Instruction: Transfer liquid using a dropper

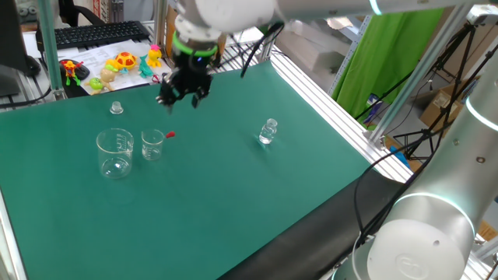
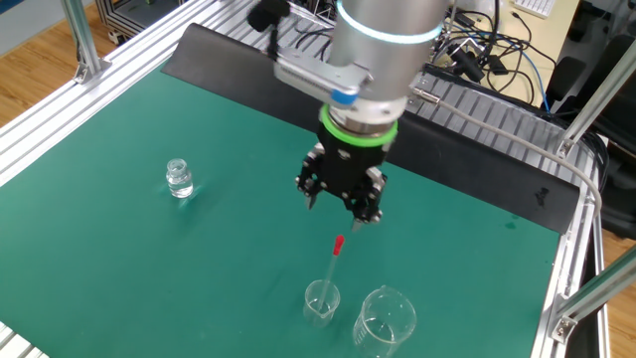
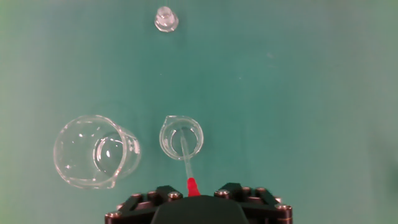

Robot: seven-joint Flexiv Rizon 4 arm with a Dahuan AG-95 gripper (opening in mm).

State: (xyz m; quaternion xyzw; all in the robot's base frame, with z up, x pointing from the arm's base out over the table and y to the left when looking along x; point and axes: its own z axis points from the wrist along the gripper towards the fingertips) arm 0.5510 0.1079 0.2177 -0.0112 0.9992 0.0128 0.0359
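The dropper (image 2: 334, 261), a thin clear tube with a small red bulb on top, leans inside the small glass beaker (image 2: 321, 302). Its bulb end sticks out over the rim toward the arm. My gripper (image 2: 340, 209) hangs open just above the bulb, with its fingers apart and not touching it. From the hand view the dropper (image 3: 186, 158) runs from the small beaker (image 3: 181, 137) down to the red tip between the two black finger blocks of the gripper (image 3: 194, 194). In the one fixed view the gripper (image 1: 184, 99) is above and behind the dropper (image 1: 169, 135) and the small beaker (image 1: 152, 145).
A larger empty glass beaker (image 1: 115, 152) stands right beside the small one. A small clear bottle (image 1: 268, 131) stands alone further along the green mat. A small clear cap (image 1: 116, 108) lies behind the beakers. Toys and a keyboard sit beyond the mat's far edge.
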